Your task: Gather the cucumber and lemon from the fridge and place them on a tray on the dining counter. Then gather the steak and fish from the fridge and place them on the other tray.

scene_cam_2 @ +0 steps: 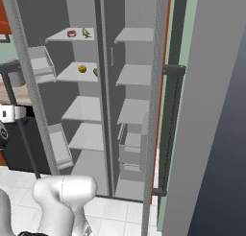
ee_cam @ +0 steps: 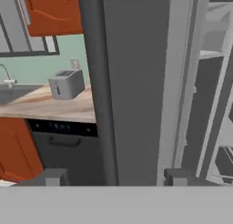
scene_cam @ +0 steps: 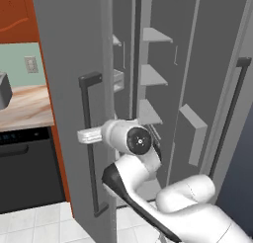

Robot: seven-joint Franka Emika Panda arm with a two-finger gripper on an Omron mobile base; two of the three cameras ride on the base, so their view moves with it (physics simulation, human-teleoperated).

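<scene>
The fridge stands open. On its top shelf in the right base view lie the red steak (scene_cam_2: pixel 71 33) and the fish (scene_cam_2: pixel 86 33). One shelf down are the yellow lemon (scene_cam_2: pixel 82 68) and the green cucumber (scene_cam_2: pixel 95 72), partly hidden by the centre post. My gripper (scene_cam: pixel 85 135) is at the left door's dark vertical handle (scene_cam: pixel 88 103), far from the food. In the hand view the gripper (ee_cam: pixel 113 177) is open, and the handle bar (ee_cam: pixel 98 100) runs between its fingers (ee_cam: pixel 50 177) without touching them. The trays and dining counter are out of view.
The open left door (scene_cam: pixel 69 64) stands between me and the kitchen counter with a toaster (ee_cam: pixel 67 83). A black appliance (scene_cam: pixel 24 158) sits under that counter. The right door (scene_cam_2: pixel 211 110) with its handle (scene_cam_2: pixel 170 129) is swung open. Door bins (scene_cam_2: pixel 41 64) jut inward.
</scene>
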